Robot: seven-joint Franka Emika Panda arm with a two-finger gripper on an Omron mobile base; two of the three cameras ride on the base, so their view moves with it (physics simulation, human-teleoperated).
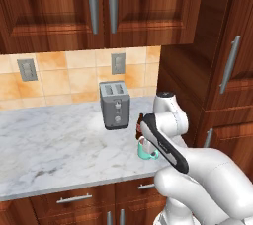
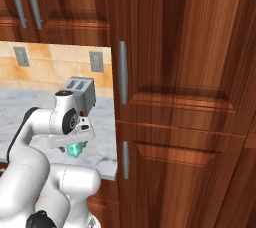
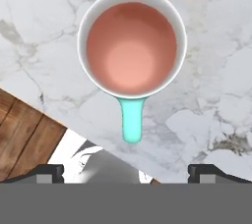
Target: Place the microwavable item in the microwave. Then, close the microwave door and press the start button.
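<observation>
Mug [image 3: 132,46] liquid pinkish-brown from hand view

Teal mug [image 3: 132,48], brown liquid; white-grey marbled counter [image 3: 216,70].

text: none legible | labels: none legible | numbers: none | signs: none

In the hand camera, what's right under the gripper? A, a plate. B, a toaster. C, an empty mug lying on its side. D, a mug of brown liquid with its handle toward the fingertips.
D: the mug stands upright on the marble counter, full of brown liquid, handle toward the open gripper.
</observation>
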